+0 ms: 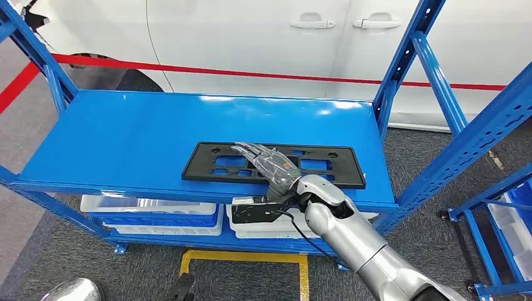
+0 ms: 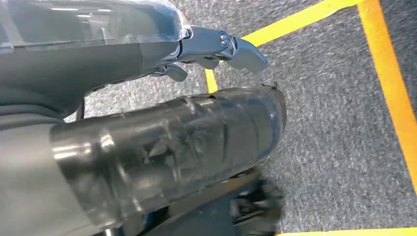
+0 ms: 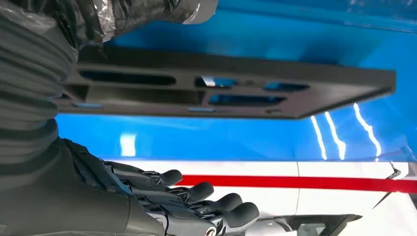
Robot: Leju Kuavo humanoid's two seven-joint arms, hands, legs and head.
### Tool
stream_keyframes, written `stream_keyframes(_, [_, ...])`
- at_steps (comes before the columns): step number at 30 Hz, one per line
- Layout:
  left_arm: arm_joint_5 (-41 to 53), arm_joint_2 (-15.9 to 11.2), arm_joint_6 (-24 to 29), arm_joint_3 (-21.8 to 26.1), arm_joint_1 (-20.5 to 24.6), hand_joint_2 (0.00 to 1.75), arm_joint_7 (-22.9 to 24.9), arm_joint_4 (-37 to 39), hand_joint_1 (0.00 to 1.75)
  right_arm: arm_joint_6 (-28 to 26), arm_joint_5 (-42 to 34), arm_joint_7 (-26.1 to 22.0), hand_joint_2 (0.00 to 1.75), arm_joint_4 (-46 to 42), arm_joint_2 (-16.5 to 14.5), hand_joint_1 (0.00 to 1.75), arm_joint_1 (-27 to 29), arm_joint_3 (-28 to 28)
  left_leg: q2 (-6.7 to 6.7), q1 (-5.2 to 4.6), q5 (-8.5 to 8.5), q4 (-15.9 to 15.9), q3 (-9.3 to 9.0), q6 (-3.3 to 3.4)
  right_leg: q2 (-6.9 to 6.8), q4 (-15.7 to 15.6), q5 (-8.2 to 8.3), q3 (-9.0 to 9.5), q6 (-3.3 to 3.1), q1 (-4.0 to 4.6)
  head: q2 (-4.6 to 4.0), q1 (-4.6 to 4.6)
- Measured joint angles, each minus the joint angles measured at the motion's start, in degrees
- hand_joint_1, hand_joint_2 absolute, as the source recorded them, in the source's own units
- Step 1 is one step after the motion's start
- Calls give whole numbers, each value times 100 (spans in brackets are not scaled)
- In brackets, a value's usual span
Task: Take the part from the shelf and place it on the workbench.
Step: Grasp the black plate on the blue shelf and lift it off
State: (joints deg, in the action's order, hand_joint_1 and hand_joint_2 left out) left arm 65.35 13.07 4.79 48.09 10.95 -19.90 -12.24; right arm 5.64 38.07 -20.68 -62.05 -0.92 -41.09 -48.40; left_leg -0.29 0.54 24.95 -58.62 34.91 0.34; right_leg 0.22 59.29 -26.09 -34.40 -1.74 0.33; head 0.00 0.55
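The part (image 1: pixel 199 164) is a flat black plate with several rectangular cutouts, lying near the front edge of the blue shelf (image 1: pixel 125 138). My right hand (image 1: pixel 266 162) reaches over its middle from the front, fingers stretched out flat above it. In the right wrist view the part (image 3: pixel 344 83) lies between the thumb (image 3: pixel 123 14) and the dark fingers (image 3: pixel 216 204), with a gap between the fingers and the plate. My left hand (image 2: pixel 162 142) hangs over grey carpet with nothing in it, its fingers (image 2: pixel 236 49) straight.
Blue uprights (image 1: pixel 439 81) frame the shelf's right end and another blue rack (image 1: pixel 502 213) stands further right. White bins (image 1: pixel 150 210) sit on the level below. A white car (image 1: pixel 251 37) is behind. Yellow floor lines (image 1: pixel 244 257) mark the carpet in front.
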Motion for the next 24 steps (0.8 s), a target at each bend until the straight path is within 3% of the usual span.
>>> stream_keyframes(2, [-2,0,1,-5,-2,0,1,0,0,1,-1,1,175,25,0,0,-13,-17,-5,-5,-4,-2,7,11,-1,-12,5,3,24,-6,0,0])
stream_keyframes(5, [-16,10,-5,-11,0,0,-1,0,0,15,-41,20,175,92,0,0,-73,-55,-10,36,-46,70,-26,89,-6,62,-75,-26,110,-6,0,3])
stream_keyframes(7, [-33,20,-9,-13,8,0,-1,0,0,28,-104,62,175,167,1,0,-149,-105,-5,55,-60,104,-45,138,-5,587,-368,-272,166,-33,0,6])
stream_keyframes(9, [-55,23,-5,-15,7,0,1,0,0,21,-159,119,175,294,5,0,-211,-202,-1,57,-55,101,-43,158,-8,1340,-673,-653,214,-71,0,5])
stream_keyframes(10, [-69,24,1,-15,3,0,3,0,0,7,-172,153,175,362,8,0,-225,-251,-2,60,-51,96,-43,158,-10,1537,-695,-765,230,-91,0,5])
stream_keyframes(11, [-82,24,9,-15,-1,0,4,0,0,-15,-173,189,175,423,12,0,-241,-293,-5,64,-44,86,-43,153,-12,1533,-613,-783,243,-110,0,6])
stream_keyframes(12, [-97,24,23,-15,-2,0,2,0,0,-48,-160,231,175,475,16,0,-266,-326,-9,69,-32,70,-44,141,-15,1320,-442,-699,250,-129,0,5])
stream_keyframes(13, [-112,25,39,-15,-3,0,-5,0,0,-97,-133,276,175,522,23,0,-305,-353,-12,74,-12,47,-45,123,-18,942,-223,-532,253,-145,0,6])
stream_keyframes(15, [-151,27,78,-15,-3,0,-33,0,0,-225,-59,361,175,614,66,0,-402,-397,-16,64,26,0,-32,68,-16,280,24,-226,235,-138,0,5])
stream_keyframes(16, [-175,27,93,-14,-5,0,-51,0,0,-282,-25,388,175,658,97,0,-440,-414,-16,57,36,-13,-25,37,-12,107,55,-149,217,-125,0,3])
stream_keyframes(20, [-236,24,140,-8,-40,0,-99,0,0,-361,57,413,175,813,293,0,-505,-449,-10,74,87,-61,0,-80,-11,30,60,-115,71,-106,0,-1])
stream_keyframes(22, [-263,21,163,-6,-55,0,-113,0,0,-369,113,423,175,891,362,0,-553,-451,-1,86,347,-492,195,-117,-13,-3,76,-95,-8,-114,0,-3])
stream_keyframes(24, [-284,19,176,-5,-60,0,-119,0,0,-373,186,456,175,994,408,0,-584,-457,-1,84,692,-1271,570,-136,-14,-4,70,-91,-45,-91,0,-4])
